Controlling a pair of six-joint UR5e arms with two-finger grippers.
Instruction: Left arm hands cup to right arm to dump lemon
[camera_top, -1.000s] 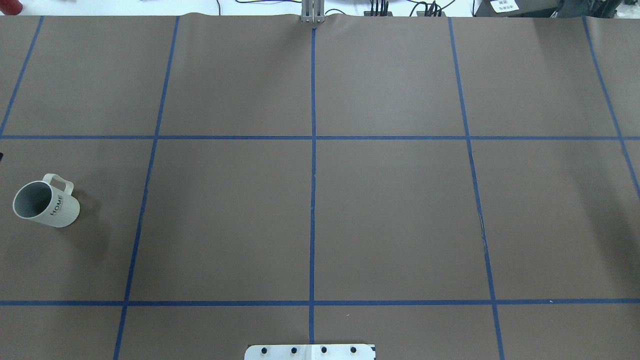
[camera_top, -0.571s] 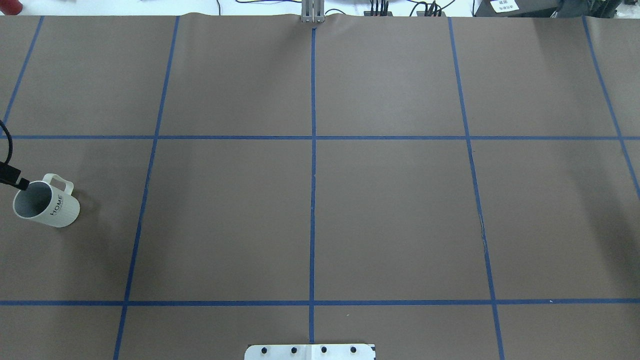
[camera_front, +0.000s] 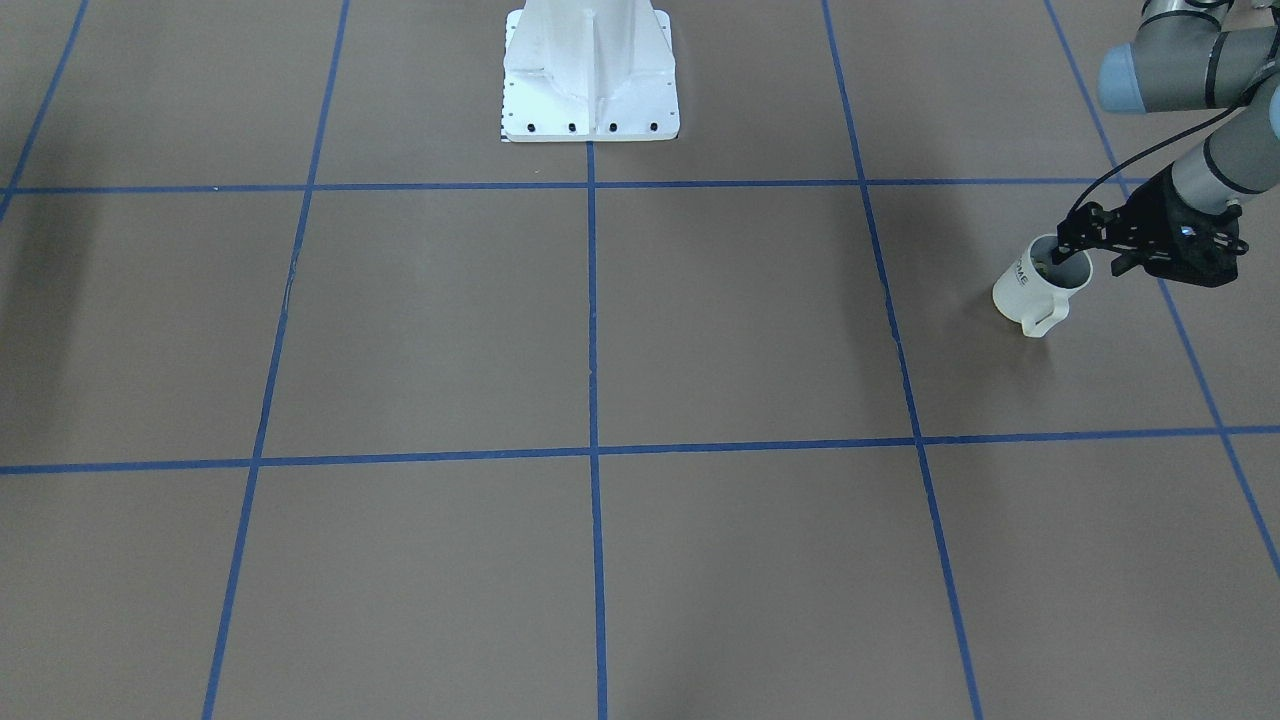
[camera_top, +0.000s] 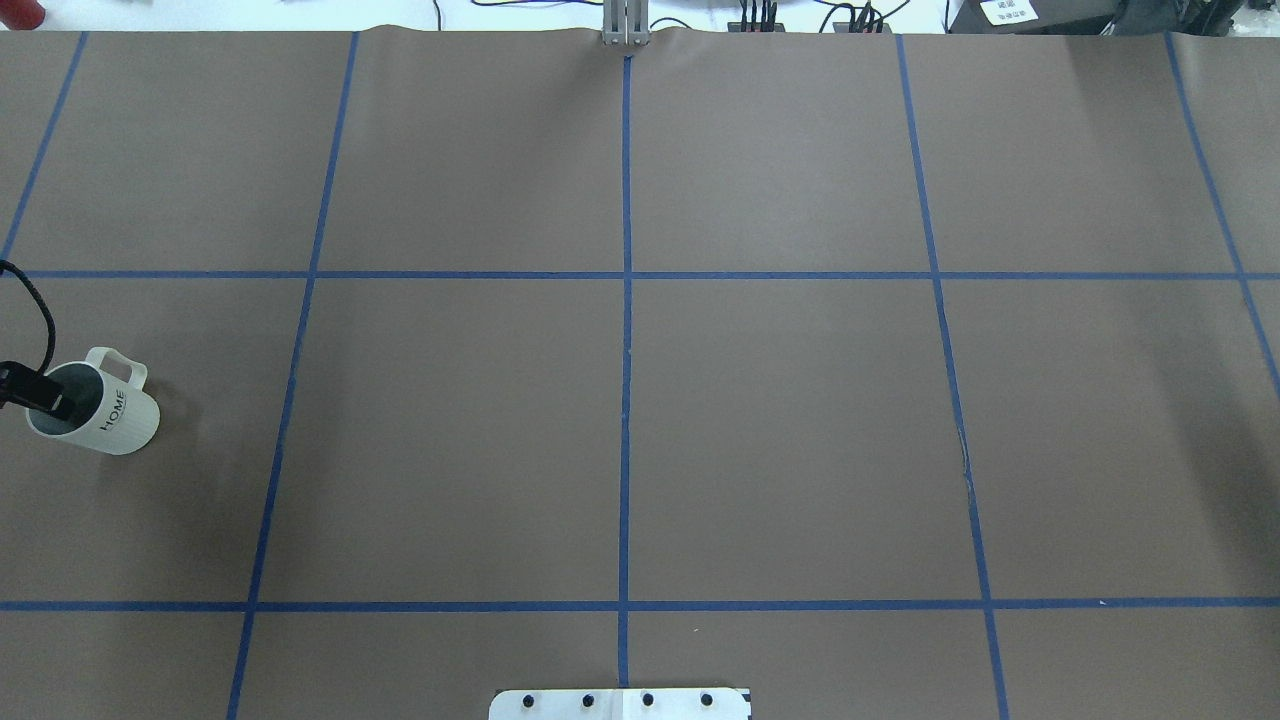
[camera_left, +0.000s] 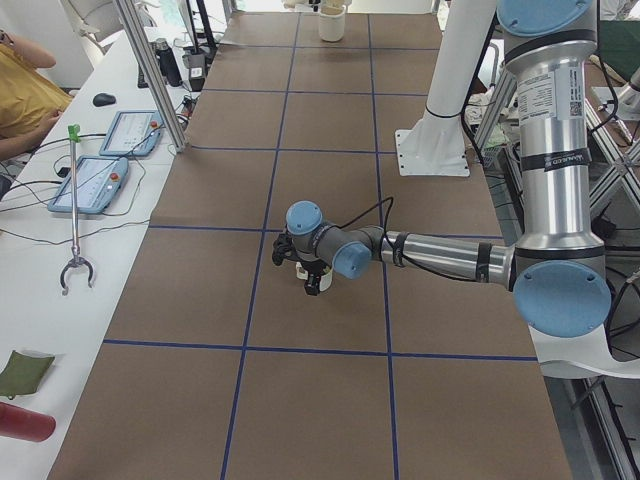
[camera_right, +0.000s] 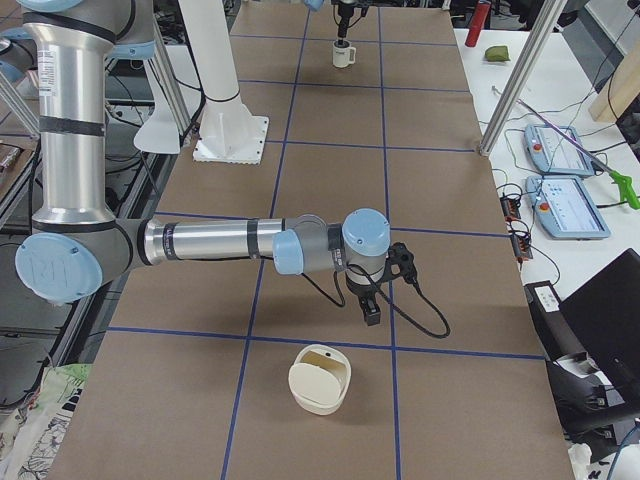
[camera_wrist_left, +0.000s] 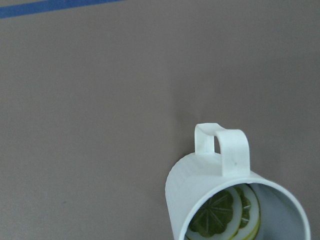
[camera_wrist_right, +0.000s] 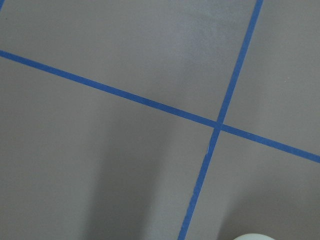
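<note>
**Step in hand: gripping the mug at its rim.**

The mug (camera_front: 1030, 285) stands upright on the surface (camera_top: 780, 430), at the 9 o'clock edge in the overhead view. Its handle (camera_wrist_left: 222, 145) points toward 1 o'clock. The left hand (camera_front: 1090, 255) enters from 9 o'clock. It appears open and straddles the rim, with one finger over the mouth and the other outside the wall.

We recommend the following:

- Seat the fingers deep enough on the wall that the mug does not pivot when lifted.
- Close on the wall opposite the handle. This leaves the handle and the lettered side free for the receiving arm.
- Keep the mug level during transfer, because the lemon slices (camera_wrist_left: 220, 216) lie loose inside.

The right hand (camera_right: 372, 308) hangs over the far end of the surface. It is open.

**Count**

- Mug: one.
- Lemon slices: at least two visible.
- Arms: two.
- Off-white container (camera_right: 320, 380): one, near the right hand.
</note>
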